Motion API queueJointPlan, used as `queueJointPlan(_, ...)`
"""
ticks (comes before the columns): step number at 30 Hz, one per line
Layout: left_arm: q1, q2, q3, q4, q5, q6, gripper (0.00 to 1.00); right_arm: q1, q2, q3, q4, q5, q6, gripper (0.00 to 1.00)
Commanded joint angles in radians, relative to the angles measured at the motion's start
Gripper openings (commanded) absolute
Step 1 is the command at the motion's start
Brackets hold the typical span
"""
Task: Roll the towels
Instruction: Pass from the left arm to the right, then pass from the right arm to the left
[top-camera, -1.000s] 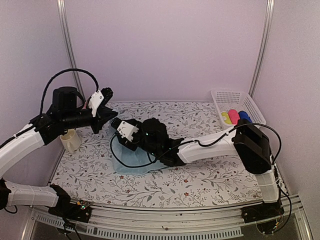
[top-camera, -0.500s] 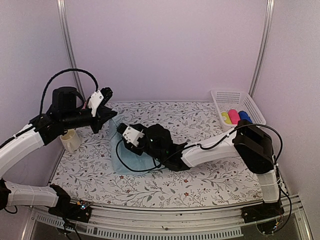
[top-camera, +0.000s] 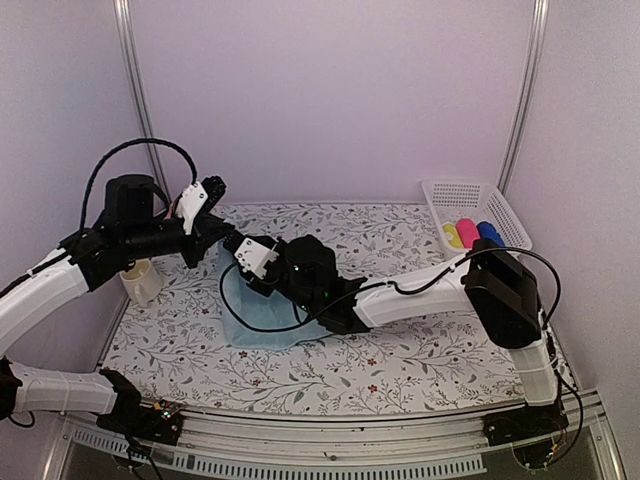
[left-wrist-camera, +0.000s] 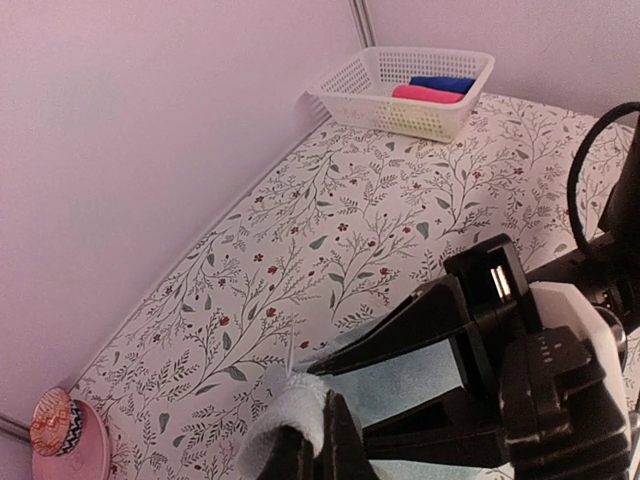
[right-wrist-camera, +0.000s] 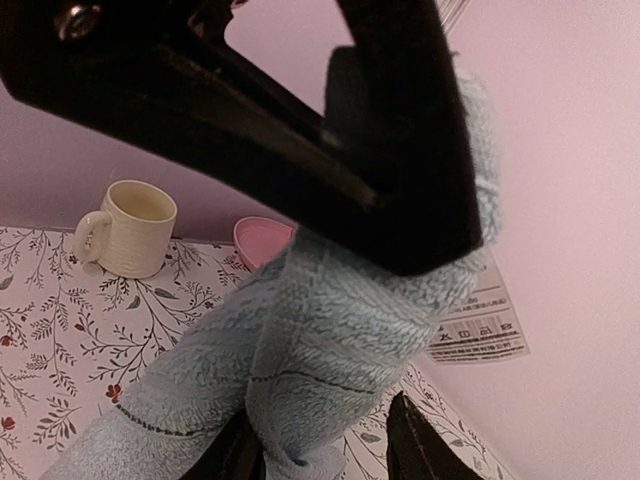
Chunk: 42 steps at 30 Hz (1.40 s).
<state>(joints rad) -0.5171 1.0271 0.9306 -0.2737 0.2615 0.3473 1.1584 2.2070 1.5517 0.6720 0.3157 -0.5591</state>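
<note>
A pale aqua towel (top-camera: 262, 312) lies partly on the table, one corner lifted. My left gripper (top-camera: 221, 238) is shut on that raised corner (left-wrist-camera: 290, 410); in the left wrist view its fingertips (left-wrist-camera: 318, 442) pinch the fluffy edge. My right gripper (top-camera: 240, 250) sits just below the left one. In the right wrist view the hanging towel (right-wrist-camera: 330, 340) passes between the right gripper (right-wrist-camera: 325, 455), whose jaws stand open around it; the left finger (right-wrist-camera: 240, 455) touches the cloth. A deep royal blue towel (top-camera: 488, 232), rolled, lies in the basket.
A white basket (top-camera: 440, 190) at the back right also holds a pink roll (top-camera: 467, 234) and a yellow roll (top-camera: 452, 236). A cream mug (top-camera: 142, 281) stands at the left wall. A pink bowl (left-wrist-camera: 65, 440) sits near it (right-wrist-camera: 262, 240).
The right gripper dipped toward the near side, then came back up under the left gripper, and its jaws have narrowed around the hanging towel. The left arm has held still.
</note>
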Motion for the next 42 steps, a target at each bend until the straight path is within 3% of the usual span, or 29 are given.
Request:
queueJointPlan(1,-0.006,-0.01,-0.014,0.023,0.009,-0.005,0.0,-0.002,0.041,0.058,0.01,-0.026,0.003,0.41)
queueJointPlan(3,-0.006,-0.011,-0.016,0.025,0.011,-0.007,0.0,-0.001,0.051,0.076,0.001,-0.033,0.006,0.35)
queueJointPlan(6,-0.006,-0.014,-0.019,0.026,0.005,-0.005,0.0,0.0,0.065,0.102,-0.012,-0.014,0.01,0.08)
queueJointPlan(7,-0.005,-0.016,-0.02,0.025,0.0,-0.003,0.0,-0.001,0.065,0.105,-0.017,-0.004,0.009,0.04)
queueJointPlan(11,-0.004,-0.032,-0.014,0.006,-0.03,0.018,0.0,-0.001,0.038,0.064,-0.031,-0.001,0.011,0.02)
queueJointPlan(12,-0.003,-0.037,-0.01,-0.003,-0.041,0.029,0.04,0.0,0.026,0.044,-0.031,-0.001,0.012,0.02)
queueJointPlan(13,-0.002,-0.042,-0.005,-0.013,-0.052,0.042,0.15,-0.002,0.012,0.023,-0.031,-0.004,0.015,0.02)
queueJointPlan(16,0.007,-0.062,0.015,-0.061,-0.08,0.089,0.66,-0.004,-0.038,-0.045,-0.032,-0.034,0.025,0.02)
queueJointPlan(18,0.018,-0.082,0.028,-0.091,-0.08,0.128,0.91,-0.006,-0.076,-0.09,-0.033,-0.067,0.036,0.02)
queueJointPlan(19,0.023,-0.089,0.039,-0.109,-0.075,0.152,0.97,-0.006,-0.094,-0.111,-0.036,-0.084,0.043,0.02)
queueJointPlan(23,0.043,-0.102,0.091,-0.224,0.007,0.28,0.97,-0.014,-0.17,-0.177,-0.091,-0.157,0.072,0.02)
queueJointPlan(27,0.054,-0.088,0.14,-0.409,0.134,0.549,0.97,-0.032,-0.234,-0.209,-0.16,-0.239,0.111,0.02)
queueJointPlan(31,0.054,-0.076,0.132,-0.505,0.14,0.728,0.97,-0.055,-0.265,-0.199,-0.242,-0.309,0.162,0.02)
queueJointPlan(34,0.054,-0.069,0.098,-0.5,0.139,0.782,0.97,-0.07,-0.264,-0.169,-0.309,-0.341,0.212,0.02)
queueJointPlan(42,0.051,-0.049,0.058,-0.342,0.153,0.763,0.69,-0.076,-0.255,-0.13,-0.36,-0.393,0.233,0.02)
